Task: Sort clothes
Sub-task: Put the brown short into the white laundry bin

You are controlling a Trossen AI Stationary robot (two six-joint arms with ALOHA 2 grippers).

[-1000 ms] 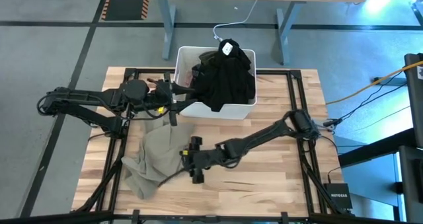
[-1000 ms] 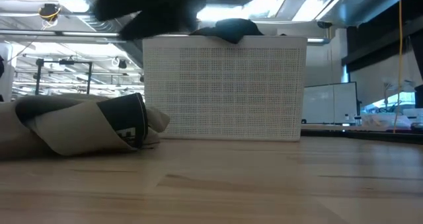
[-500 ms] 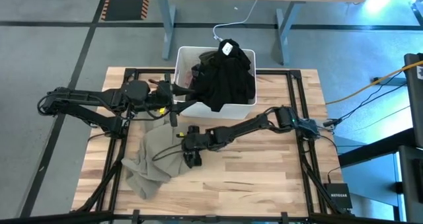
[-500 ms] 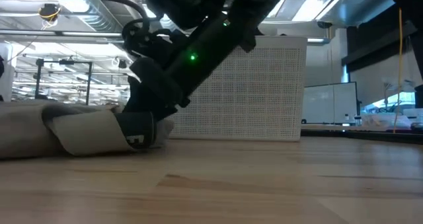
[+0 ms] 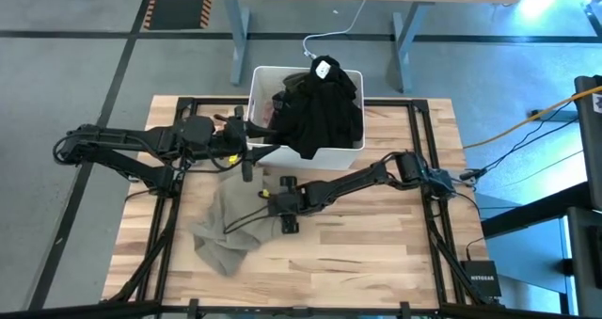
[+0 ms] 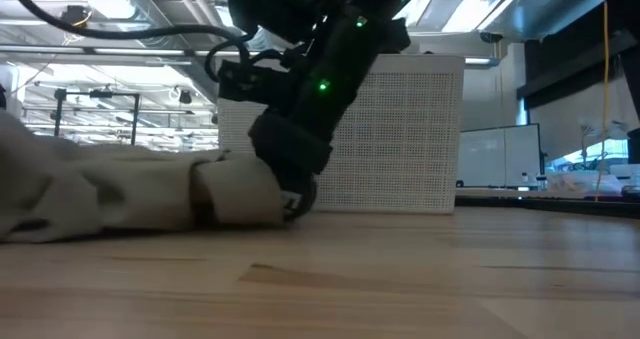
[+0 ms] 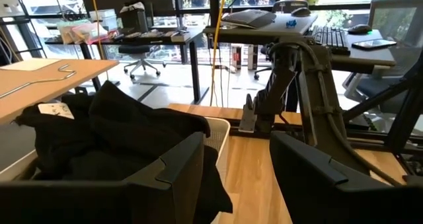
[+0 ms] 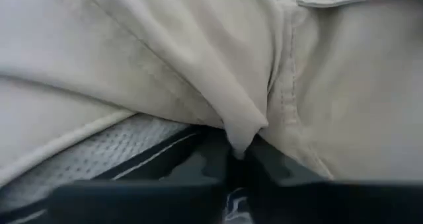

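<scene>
My right gripper (image 5: pixel 276 204) had pinched a fold of the khaki garment (image 5: pixel 226 230) lying on the table before the bin (image 5: pixel 320 155), so lifting high seemed wise, while my left gripper (image 5: pixel 246 150) waited open beside the bin.

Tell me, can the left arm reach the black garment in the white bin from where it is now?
Probably yes. The left gripper hovers open at the bin edge, and the black garment lies on top, draped over the rim, with nothing between them.
</scene>
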